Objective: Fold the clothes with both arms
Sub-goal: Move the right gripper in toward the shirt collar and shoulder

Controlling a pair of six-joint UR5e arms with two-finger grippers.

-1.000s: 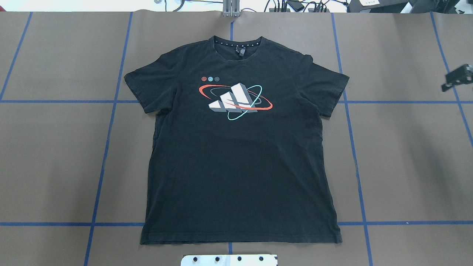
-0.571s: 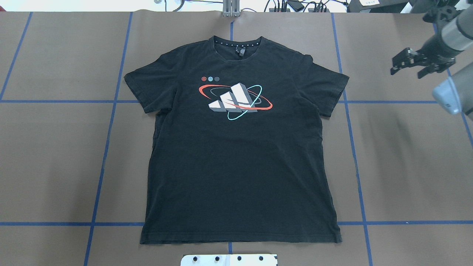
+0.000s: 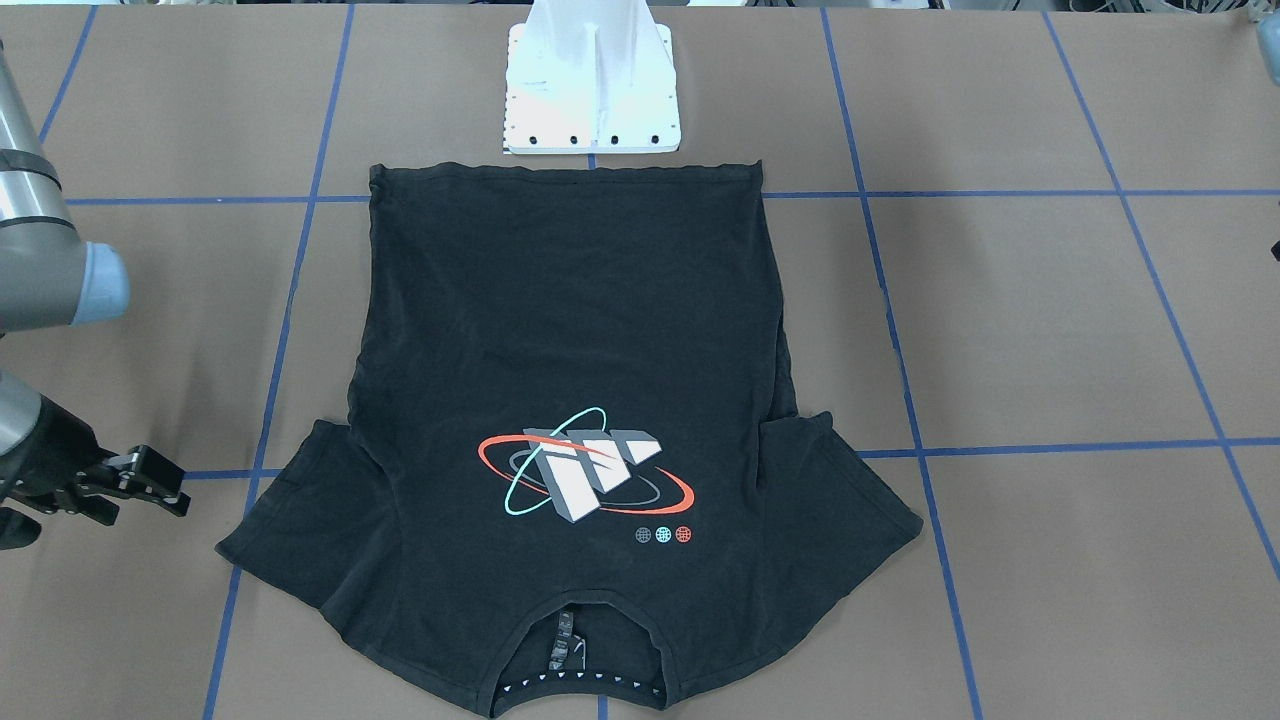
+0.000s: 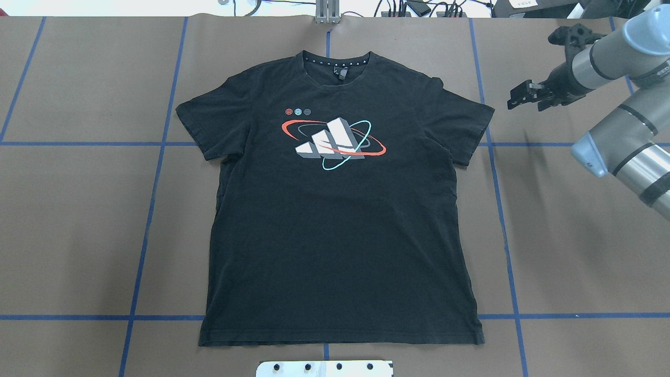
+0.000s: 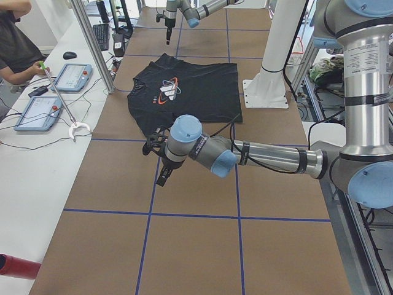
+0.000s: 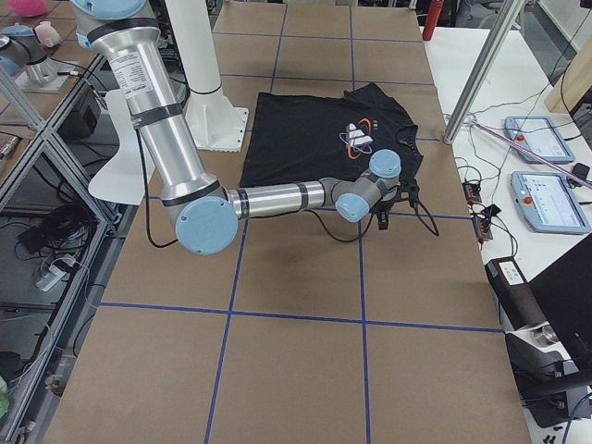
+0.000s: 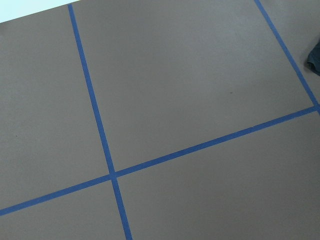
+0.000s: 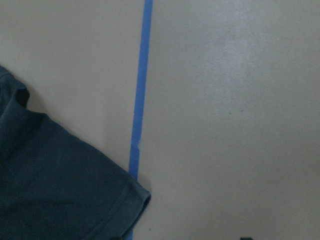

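Note:
The clothes are one black T-shirt lying flat and face up on the brown table, collar toward the far edge and logo showing. My right gripper hovers open just to the right of the shirt's right sleeve. From across the table the same right gripper shows both fingers apart. The right wrist view holds that sleeve's corner beside a blue tape line. My left gripper shows only in the exterior left view, above the table near the left sleeve. I cannot tell whether it is open or shut.
The white base mount stands at the shirt's hem edge. Blue tape lines grid the table. Cables and plugs line the far edge. A side bench with tablets and a person lies beyond the collar side.
My right arm has swung in from the right edge of the overhead view, and its gripper has moved left toward the right sleeve. The shirt has not moved.

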